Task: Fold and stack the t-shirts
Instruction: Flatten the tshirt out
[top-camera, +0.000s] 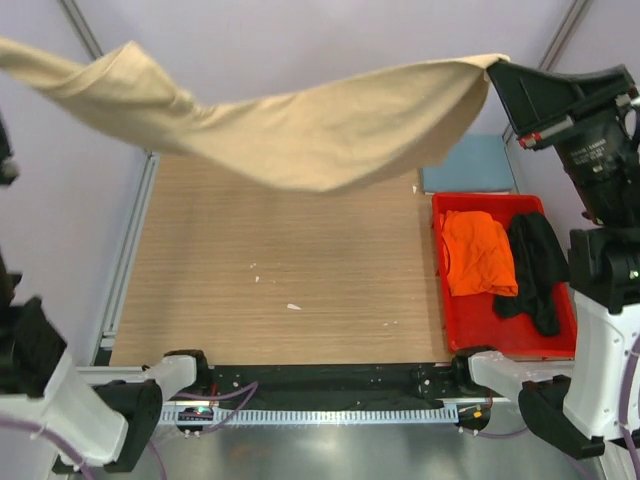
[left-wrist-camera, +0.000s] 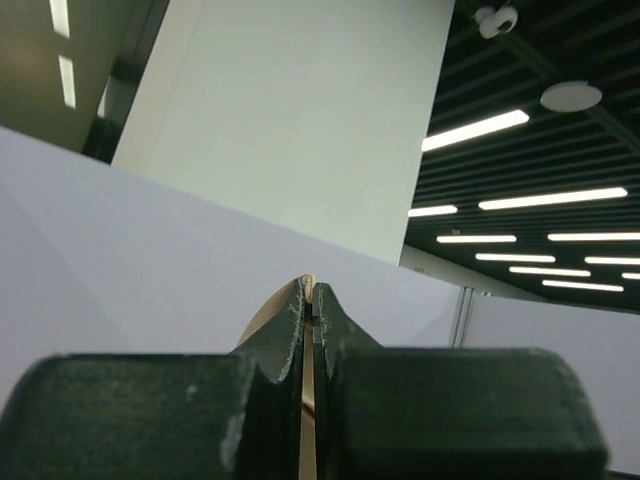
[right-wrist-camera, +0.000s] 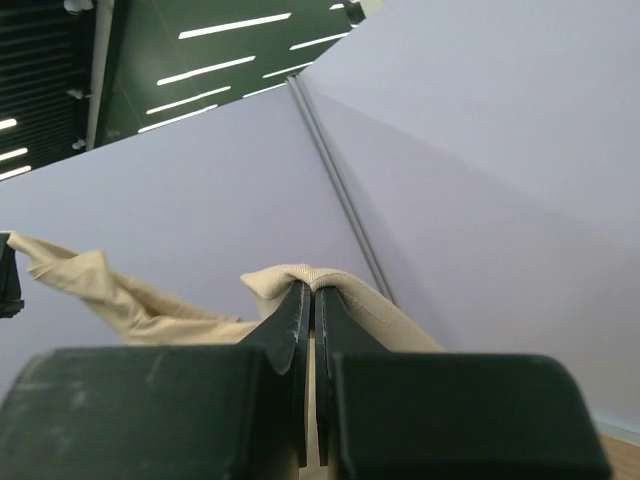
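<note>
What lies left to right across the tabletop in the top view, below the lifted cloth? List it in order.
wooden table → red bin, its left wall → orange t-shirt → black t-shirt

One t-shirt hangs over the table; two t-shirts lie together in the right-hand bin.

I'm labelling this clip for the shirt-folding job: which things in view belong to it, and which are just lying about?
Belong: tan t-shirt, held aloft by left gripper and right gripper; orange t-shirt; black t-shirt; blue-grey shirt.
Lying about: red bin; wooden table; white scraps.
</note>
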